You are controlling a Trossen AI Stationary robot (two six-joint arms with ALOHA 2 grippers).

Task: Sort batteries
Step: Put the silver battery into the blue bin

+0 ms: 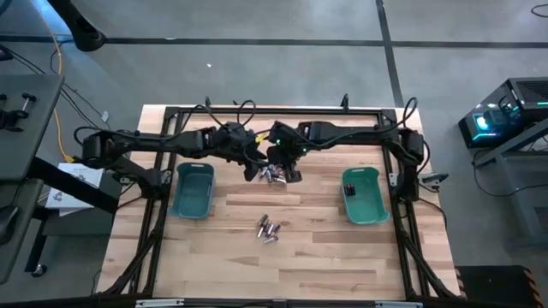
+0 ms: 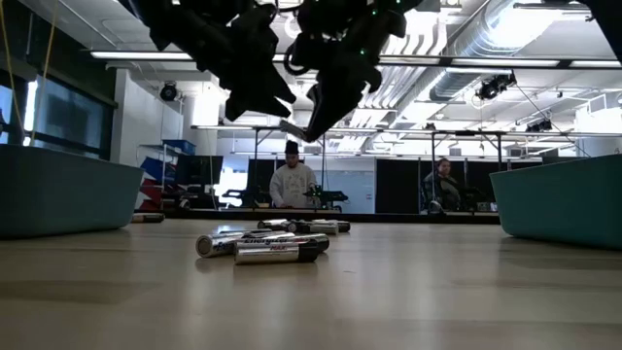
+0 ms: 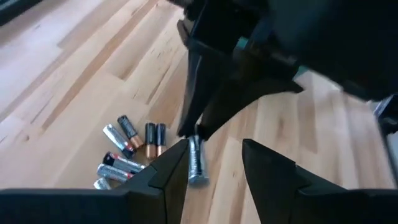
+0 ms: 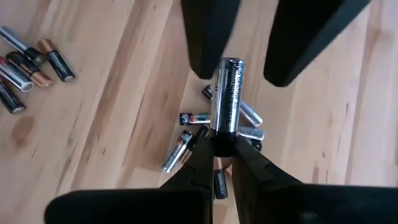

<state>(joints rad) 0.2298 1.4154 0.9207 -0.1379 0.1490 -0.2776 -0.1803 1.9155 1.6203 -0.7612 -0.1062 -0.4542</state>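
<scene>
My right gripper point(image 4: 219, 134) is shut on a silver battery point(image 4: 227, 93), held above the table's far middle. My left gripper point(image 3: 214, 144) is open. Its two fingers point(image 4: 208, 37) stand on either side of that battery's free end. In the high view the two grippers point(image 1: 272, 161) meet over a heap of loose batteries point(image 1: 272, 175). A second group of batteries point(image 1: 268, 229) lies nearer the table's front. Both groups rest on their sides on the wood point(image 2: 272, 245). My right gripper pinches the silver battery by one end point(image 4: 222, 127) between its two fingertips. The fingers slant down from the table's right. The battery sticks out from the fingertips at an angle to them, lifted clear of the table. My left gripper: its one finger point(image 3: 177, 163) stands close beside the battery; whether it touches I cannot tell.
A teal bin point(image 1: 193, 190) stands at the left and another teal bin point(image 1: 364, 195) at the right, with something dark in it. A black frame point(image 1: 402, 154) runs around the table. People sit in the room beyond the table point(image 2: 292, 180).
</scene>
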